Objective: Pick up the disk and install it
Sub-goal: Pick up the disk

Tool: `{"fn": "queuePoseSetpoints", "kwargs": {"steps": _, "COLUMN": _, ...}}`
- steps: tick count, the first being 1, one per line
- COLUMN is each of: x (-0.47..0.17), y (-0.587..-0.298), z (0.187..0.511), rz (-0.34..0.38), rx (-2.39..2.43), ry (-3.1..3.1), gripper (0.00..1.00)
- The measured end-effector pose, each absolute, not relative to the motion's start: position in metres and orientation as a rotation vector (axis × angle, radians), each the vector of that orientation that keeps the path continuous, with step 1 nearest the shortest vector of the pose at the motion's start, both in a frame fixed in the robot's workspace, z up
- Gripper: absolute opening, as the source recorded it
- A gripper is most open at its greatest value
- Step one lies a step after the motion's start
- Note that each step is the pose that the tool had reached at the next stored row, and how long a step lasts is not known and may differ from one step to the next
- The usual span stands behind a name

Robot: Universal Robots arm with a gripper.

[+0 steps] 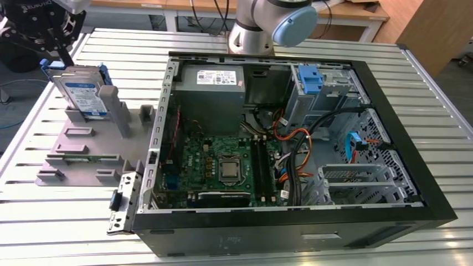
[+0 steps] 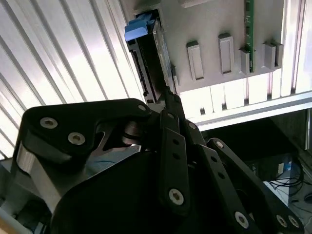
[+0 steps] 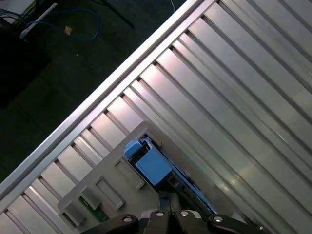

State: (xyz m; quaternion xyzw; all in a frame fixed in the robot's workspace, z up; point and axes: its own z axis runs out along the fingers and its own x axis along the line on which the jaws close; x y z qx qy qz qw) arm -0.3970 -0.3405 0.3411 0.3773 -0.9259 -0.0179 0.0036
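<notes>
- Found the disk (image 1: 81, 95) standing on edge in the grey stand (image 1: 81, 147), label side showing, toward the far end of the counter (image 1: 52, 233) at the exterior view's left.
- Saw a blue carrier (image 3: 152, 165) framing the disk's top edge and sides.
- Found the end effector (image 1: 63, 57) just above the disk's top edge, at its far corner.
- Could not tell whether it was touching the disk.
- In the second wrist view, saw the end effector (image 2: 170, 99) reaching to the edge of the disk (image 2: 146, 58), with the stand's posts beyond.
- Could not tell whether the end effector was apart, together or clamped on the disk.
- Saw the open computer case (image 1: 414, 138) lying just beside the stand, on the exterior view's right.
- Inside the case, made out a green board (image 1: 221, 160), a grey power supply (image 1: 210, 83) at the far left corner, and orange and black cables (image 1: 296, 149).
- Saw the arm (image 1: 258, 27) rising beyond the far side of the case.
</notes>
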Motion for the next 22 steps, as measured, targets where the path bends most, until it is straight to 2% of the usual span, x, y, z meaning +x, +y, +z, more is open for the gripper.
{"fn": "queuePoseSetpoints", "kwargs": {"steps": 22, "x": -0.397, "y": -0.3405, "z": 0.3396, "rz": -0.053, "rx": 1.732, "ry": -2.604, "gripper": 0.11}}
